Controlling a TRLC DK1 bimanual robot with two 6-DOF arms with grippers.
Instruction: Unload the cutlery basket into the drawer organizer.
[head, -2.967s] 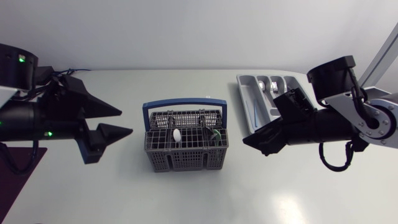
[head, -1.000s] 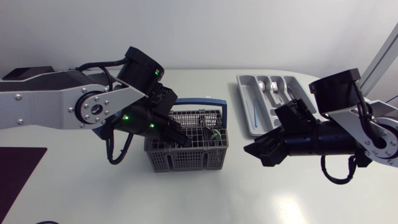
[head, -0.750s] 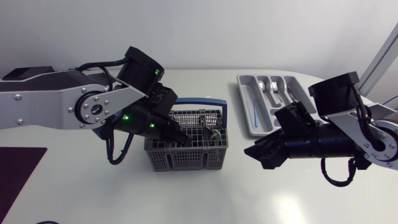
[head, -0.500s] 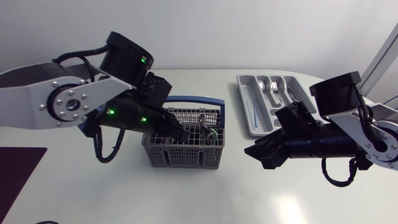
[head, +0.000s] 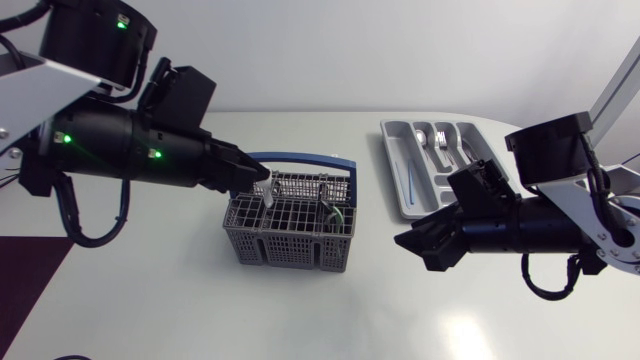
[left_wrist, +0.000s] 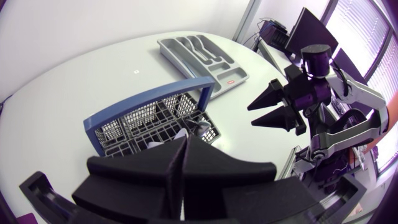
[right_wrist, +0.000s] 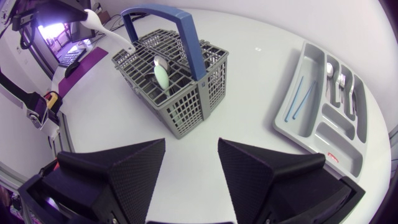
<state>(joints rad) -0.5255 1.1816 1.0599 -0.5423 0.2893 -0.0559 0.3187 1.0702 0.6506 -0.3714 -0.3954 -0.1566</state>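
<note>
On the table (head: 300, 320), the drawer organizer (head: 396, 150) lies well off to the right of the cutlery basket (head: 290, 232), and that gap is what the coming move has to cross. The left gripper (head: 258, 180) hangs over the basket's left end, its jaws clamped on the upper end of a white utensil (head: 270, 192). The utensil's long axis slopes down from the fingers, and its lower end is still inside the basket, below the rim. From those jaws the organizer lies across the whole basket and further right. Its compartments run lengthwise away from the table's front edge, so the utensil would likely need turning to drop in along them. The right gripper (head: 408, 250) is much the nearer to the organizer. It is parked between basket and organizer with its jaws apart and nothing between them. The left wrist view shows only the left arm's two fingers nearly closed, with the utensil mostly hidden beneath them. The right wrist view shows more of the utensil's slanted length (right_wrist: 106, 30). It also shows a pale green spoon (right_wrist: 161, 74) standing in the basket, which the head view barely gives.
</note>
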